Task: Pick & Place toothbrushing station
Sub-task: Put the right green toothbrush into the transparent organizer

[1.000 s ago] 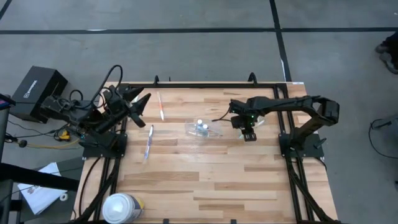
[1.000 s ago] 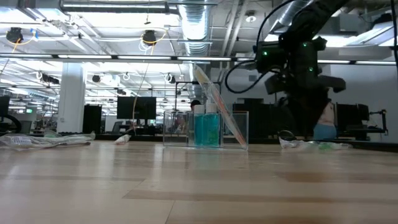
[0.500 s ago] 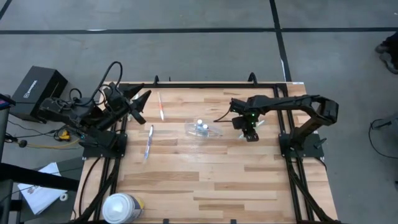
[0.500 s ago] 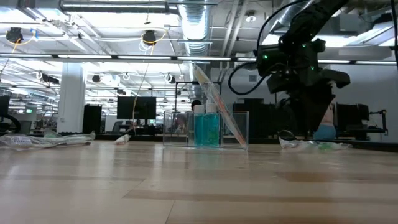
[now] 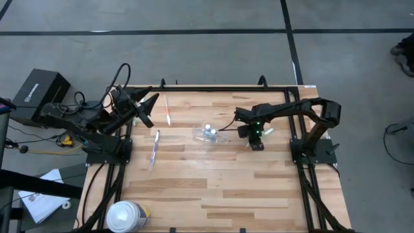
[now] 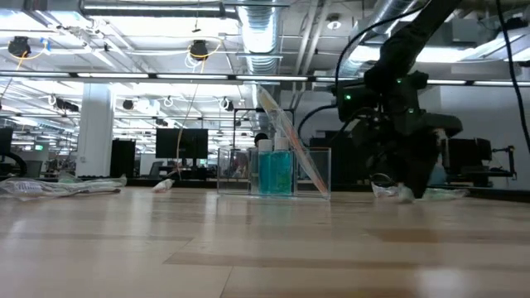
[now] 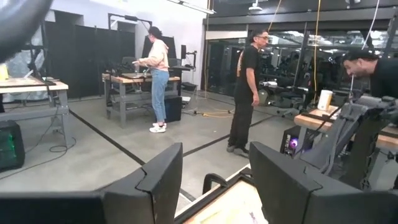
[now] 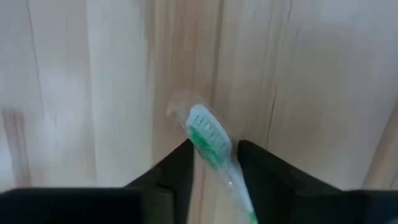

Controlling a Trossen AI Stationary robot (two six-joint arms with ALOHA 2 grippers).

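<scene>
My right jaws (image 8: 214,163) are closing on the green toothbrush (image 8: 211,140) just behind its head; it's light, slim and slippery, so mid-handle would steady it.

no legible text on any surface, pale logo on black box (image 5: 40,90) beside table unreadable

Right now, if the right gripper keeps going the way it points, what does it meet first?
The table: the right gripper points down at it, with the green toothbrush already between its jaws. How far off the table is, I can't tell.
</scene>
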